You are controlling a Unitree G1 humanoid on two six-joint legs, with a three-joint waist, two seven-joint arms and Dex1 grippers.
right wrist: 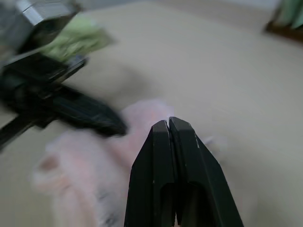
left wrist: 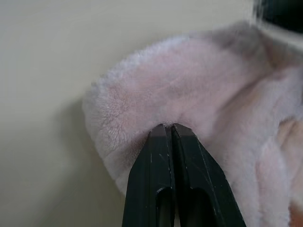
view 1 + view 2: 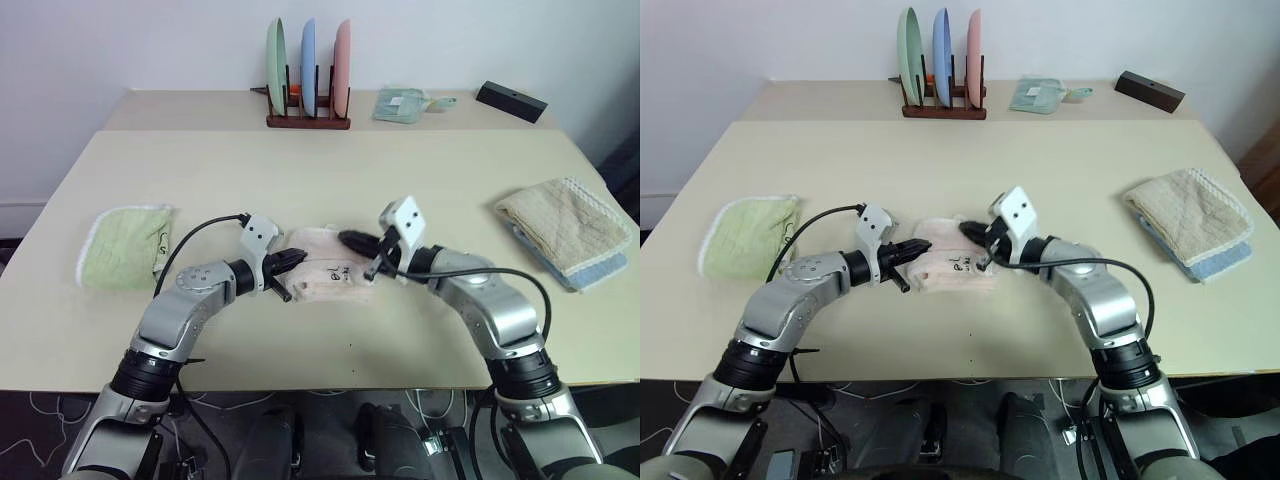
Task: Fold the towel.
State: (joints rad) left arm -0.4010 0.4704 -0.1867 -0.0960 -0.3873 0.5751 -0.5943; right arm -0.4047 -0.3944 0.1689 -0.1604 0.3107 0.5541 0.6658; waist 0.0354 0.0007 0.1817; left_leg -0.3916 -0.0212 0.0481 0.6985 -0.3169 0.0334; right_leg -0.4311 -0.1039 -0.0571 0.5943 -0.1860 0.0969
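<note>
The beige surface [image 3: 330, 180] is carrying the pink towel [image 3: 325, 270], which is lying bunched near its front middle. A light green towel [image 3: 125, 245] is resting at the left, and a beige waffle towel [image 3: 565, 225] at the right. The left end effector [image 3: 296, 257] is just over the towel's left edge with fingers pressed together. The right end effector [image 3: 348, 239], fingers pressed together, is in the air above its right part.
</note>
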